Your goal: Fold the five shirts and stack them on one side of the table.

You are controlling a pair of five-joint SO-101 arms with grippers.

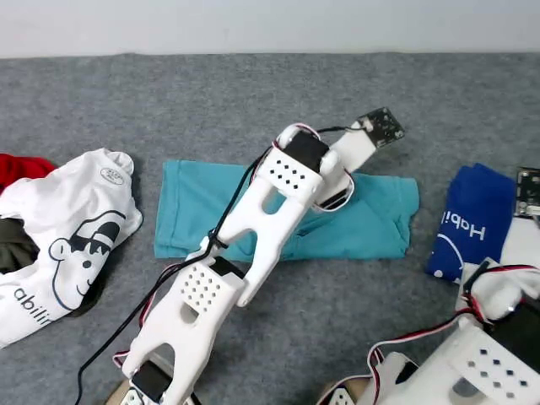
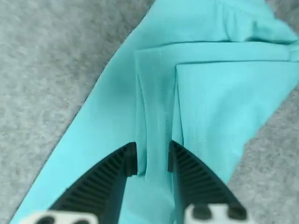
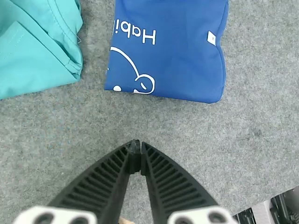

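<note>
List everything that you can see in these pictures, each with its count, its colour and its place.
teal shirt: 1, teal, middle of the table, partly folded
blue shirt: 1, blue with white print, folded, right side
white shirt: 1, white with dark print, crumpled, left side
red shirt: 1, red, far left edge
dark garment: 1, dark, partly under the white shirt
table: 1, grey cover
left gripper: 1, black fingers, part open, over the teal shirt
right gripper: 1, black fingers, shut, over bare table near the blue shirt

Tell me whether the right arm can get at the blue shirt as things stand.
Probably yes: the right gripper, shut, sits over bare grey mat just short of the blue shirt, nothing between.
</note>
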